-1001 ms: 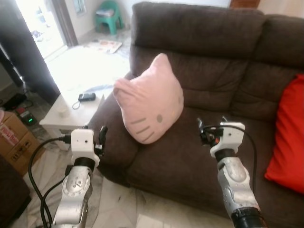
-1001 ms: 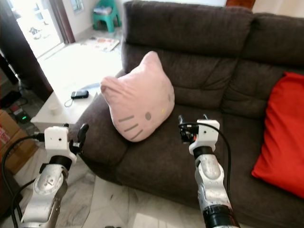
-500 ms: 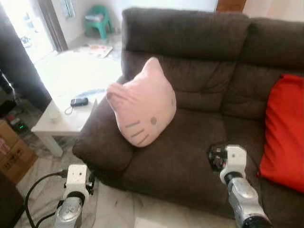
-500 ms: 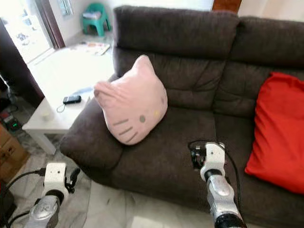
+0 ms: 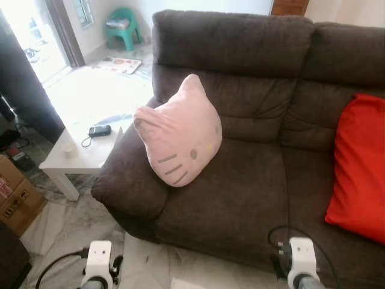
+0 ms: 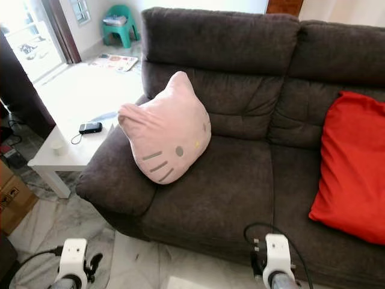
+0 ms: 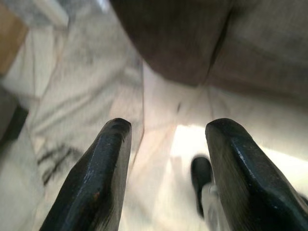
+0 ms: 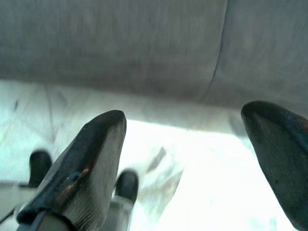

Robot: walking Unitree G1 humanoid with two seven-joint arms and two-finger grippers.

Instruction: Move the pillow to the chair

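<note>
Leaning against the backrest at the left end of the dark brown sofa, the pink cat-face pillow sits upright just beside the armrest, with nothing gripping it. You have both arms low at the bottom edge of the head views, well apart from the pillow. Your left pincer points down at the pale marble floor in front of the sofa's base, its two black fingers spread with a clear gap between them. Your right pincer is likewise spread wide and empty, facing the sofa's front panel and the floor; that view is blurred, so what looks like the robot's feet below is only a guess. A red cushion leans at the sofa's right end. Left of the sofa, a small white surface carries a dark phone.
</note>
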